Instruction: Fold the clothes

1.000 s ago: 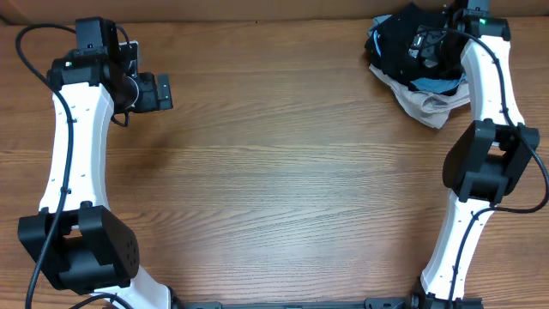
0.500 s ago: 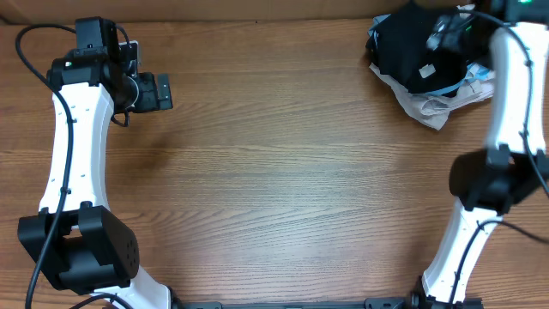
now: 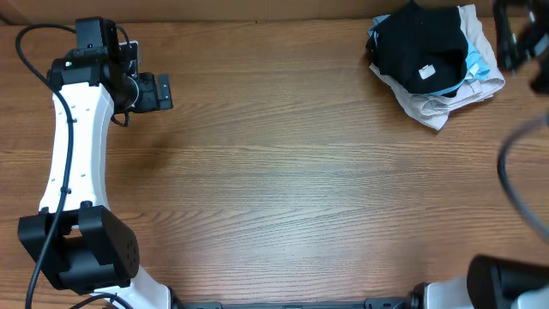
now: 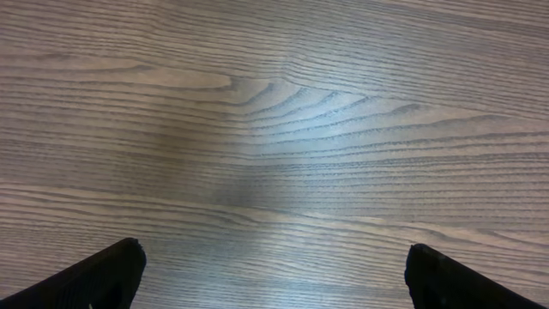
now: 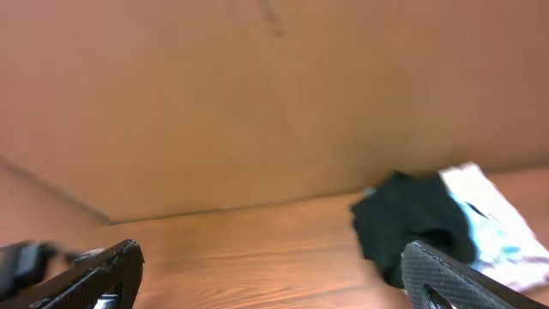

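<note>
The black shirt (image 3: 420,47) lies bunched on top of a pile at the table's far right corner, a small white label (image 3: 425,71) facing up. It also shows in the right wrist view (image 5: 403,219), low right. My right gripper (image 5: 274,257) is open and empty, raised well clear of the shirt and facing the cardboard wall. In the overhead view the right arm is only a dark blur (image 3: 521,43) at the right edge. My left gripper (image 3: 163,92) is open and empty over bare wood at the far left, and also shows in the left wrist view (image 4: 274,257).
Under the black shirt lie a light blue garment (image 3: 480,64) and white and beige garments (image 3: 433,107). A brown cardboard wall (image 5: 257,103) runs along the table's far edge. Wooden tabletop (image 3: 283,172) spans the middle.
My right gripper has come off the pile and swung up and to the right, out of most of the overhead view. The black shirt stays on the pile. The left arm has not moved.
</note>
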Controlling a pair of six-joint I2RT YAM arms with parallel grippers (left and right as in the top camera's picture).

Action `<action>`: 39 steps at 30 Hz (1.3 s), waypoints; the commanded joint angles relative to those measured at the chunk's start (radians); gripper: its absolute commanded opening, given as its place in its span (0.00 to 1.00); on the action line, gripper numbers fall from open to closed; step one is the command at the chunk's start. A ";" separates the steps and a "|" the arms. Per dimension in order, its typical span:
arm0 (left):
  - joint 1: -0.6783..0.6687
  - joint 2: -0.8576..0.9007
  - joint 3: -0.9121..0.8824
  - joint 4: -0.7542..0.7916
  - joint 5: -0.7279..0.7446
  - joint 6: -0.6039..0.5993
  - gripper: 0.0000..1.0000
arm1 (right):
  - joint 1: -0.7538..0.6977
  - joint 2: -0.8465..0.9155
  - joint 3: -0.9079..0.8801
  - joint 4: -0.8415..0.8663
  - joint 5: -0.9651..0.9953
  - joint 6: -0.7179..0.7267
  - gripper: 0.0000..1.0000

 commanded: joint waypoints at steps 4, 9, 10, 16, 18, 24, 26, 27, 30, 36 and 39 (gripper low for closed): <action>0.003 0.011 0.003 0.001 0.007 0.022 1.00 | 0.001 -0.040 -0.013 -0.010 -0.062 -0.005 1.00; 0.003 0.011 0.003 0.001 0.007 0.022 1.00 | 0.001 -0.079 -0.014 -0.069 0.101 -0.011 1.00; 0.003 0.011 0.003 0.001 0.006 0.022 1.00 | 0.001 -0.085 -0.015 -0.069 0.106 -0.011 1.00; 0.003 0.011 0.003 0.001 0.007 0.022 1.00 | 0.055 -0.139 -0.066 -0.069 0.161 -0.037 1.00; 0.003 0.011 0.003 0.001 0.006 0.022 1.00 | 0.080 -0.175 -0.130 -0.066 0.199 -0.037 1.00; 0.003 0.011 0.003 0.001 0.006 0.022 1.00 | 0.099 -0.416 -0.593 0.119 0.242 -0.025 1.00; 0.003 0.011 0.003 0.001 0.007 0.022 1.00 | 0.099 -0.520 -0.787 0.236 0.239 -0.022 1.00; 0.003 0.011 0.003 0.001 0.006 0.022 1.00 | 0.099 -0.581 -0.904 0.308 0.233 -0.022 1.00; 0.003 0.011 0.003 0.001 0.006 0.022 1.00 | 0.100 -0.787 -1.290 0.560 0.214 -0.022 1.00; 0.003 0.011 0.003 0.001 0.007 0.022 1.00 | 0.099 -1.146 -1.962 1.025 0.167 -0.022 1.00; 0.003 0.011 0.003 0.001 0.007 0.022 1.00 | 0.099 -1.291 -2.241 1.225 0.129 -0.021 1.00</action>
